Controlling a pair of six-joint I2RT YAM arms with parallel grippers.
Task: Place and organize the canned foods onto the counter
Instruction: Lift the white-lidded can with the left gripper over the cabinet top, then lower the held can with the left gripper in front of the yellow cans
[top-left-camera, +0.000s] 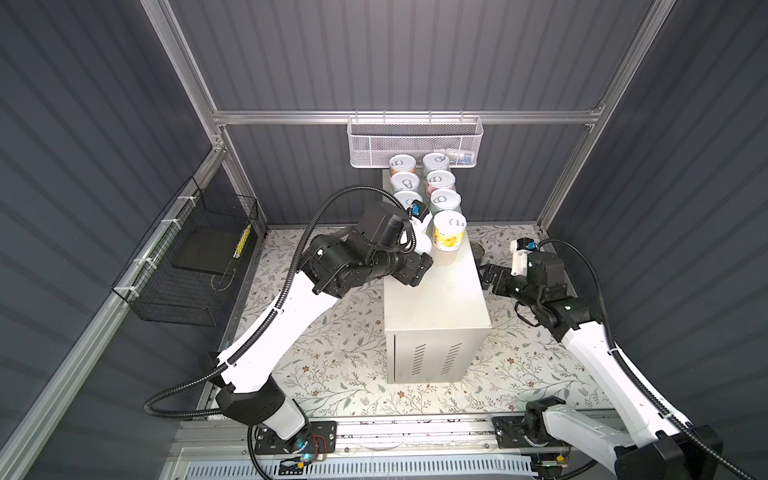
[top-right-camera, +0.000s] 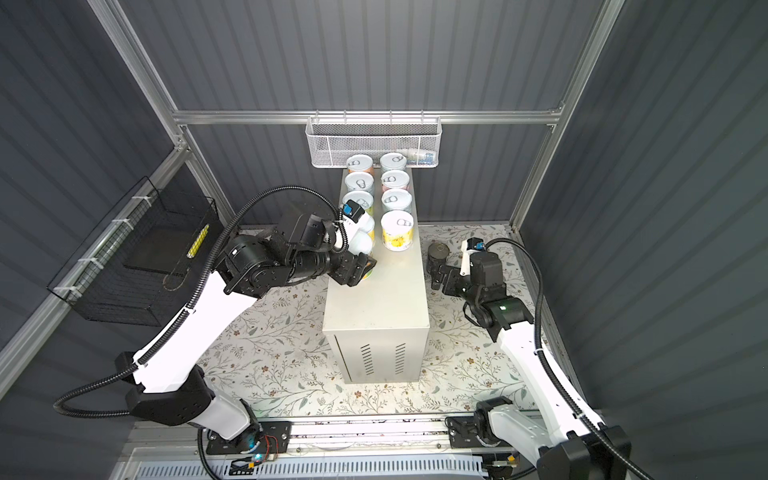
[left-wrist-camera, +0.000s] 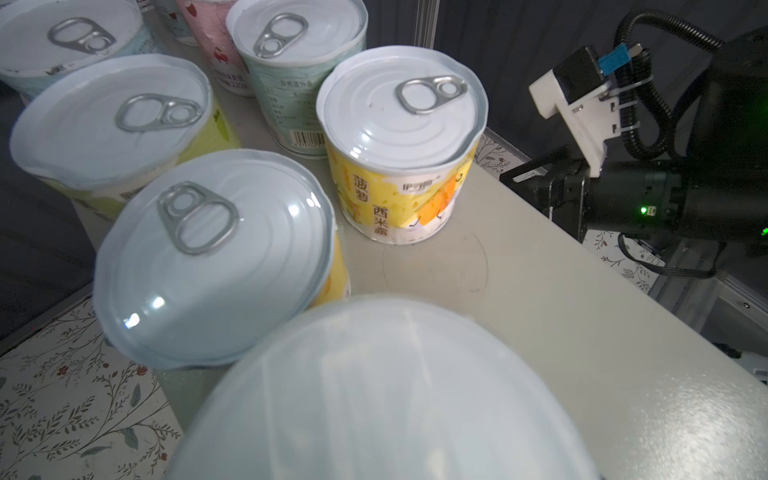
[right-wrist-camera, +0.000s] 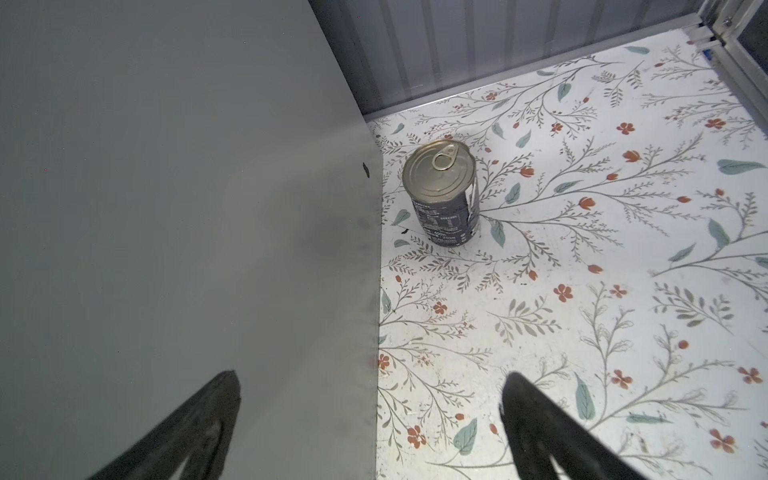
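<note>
Two rows of pastel cans (top-left-camera: 444, 199) line the bench's (top-left-camera: 436, 299) far end; your left fingers (top-right-camera: 368, 262) clasp another can (left-wrist-camera: 386, 395) at the left row. The dark-blue can (right-wrist-camera: 442, 195) stands on the floor (right-wrist-camera: 582, 249), before your wide-open, empty right fingers (right-wrist-camera: 536, 415).

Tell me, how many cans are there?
10: four in the right row on the counter, five in the left row, its nearest can in the left hand, one dark can on the floor. More may be hidden.

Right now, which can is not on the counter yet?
The dark can, standing upright on the floral floor beside the counter, ahead of the open right gripper. The pastel cans are all up there, one in the left gripper.
</note>
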